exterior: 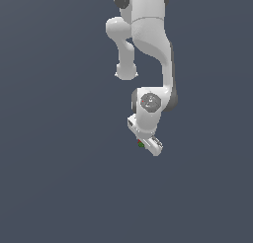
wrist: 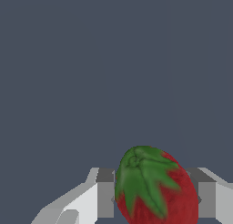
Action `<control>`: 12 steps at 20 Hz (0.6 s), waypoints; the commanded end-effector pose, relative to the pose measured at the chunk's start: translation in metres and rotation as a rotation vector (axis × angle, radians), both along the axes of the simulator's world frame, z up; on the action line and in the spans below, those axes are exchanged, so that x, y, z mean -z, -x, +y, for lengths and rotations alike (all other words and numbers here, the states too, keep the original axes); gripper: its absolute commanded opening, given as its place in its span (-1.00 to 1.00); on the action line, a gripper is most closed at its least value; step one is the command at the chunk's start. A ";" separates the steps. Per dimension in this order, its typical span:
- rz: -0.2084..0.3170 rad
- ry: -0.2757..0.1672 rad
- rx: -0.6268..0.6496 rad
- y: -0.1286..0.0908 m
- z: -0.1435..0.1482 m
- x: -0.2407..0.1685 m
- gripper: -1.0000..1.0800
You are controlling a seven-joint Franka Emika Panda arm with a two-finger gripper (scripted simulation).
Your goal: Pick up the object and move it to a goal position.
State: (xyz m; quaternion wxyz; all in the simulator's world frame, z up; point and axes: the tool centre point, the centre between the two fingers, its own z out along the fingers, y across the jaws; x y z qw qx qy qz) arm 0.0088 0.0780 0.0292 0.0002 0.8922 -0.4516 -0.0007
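Gripping the red object (wrist: 157, 191), end effector (wrist: 154, 198) pads touching both sides

Small roundish red strawberry-like object with green leafy cap (wrist: 157, 191) sits between white gripper (wrist: 154, 198) fingers (wrist: 105, 198), touching both; gripper at arm's lower end, exterior view's centre-right.

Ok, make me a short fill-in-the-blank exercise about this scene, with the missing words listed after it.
1. The object sitting between the fingers of the gripper is red with a ____ leafy top.
2. In the wrist view, the gripper is ____ on the object.
3. The robot arm is mostly ____ in colour.
4. In the exterior view, the object looks far ____ than the gripper.

Missing words: green; shut; white; smaller
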 end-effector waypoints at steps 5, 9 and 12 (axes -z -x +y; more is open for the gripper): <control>-0.002 0.000 0.001 -0.005 -0.024 -0.032 -1.00; -0.002 0.000 0.001 -0.010 -0.048 -0.064 -1.00; -0.001 -0.001 0.002 -0.015 -0.069 -0.093 -1.00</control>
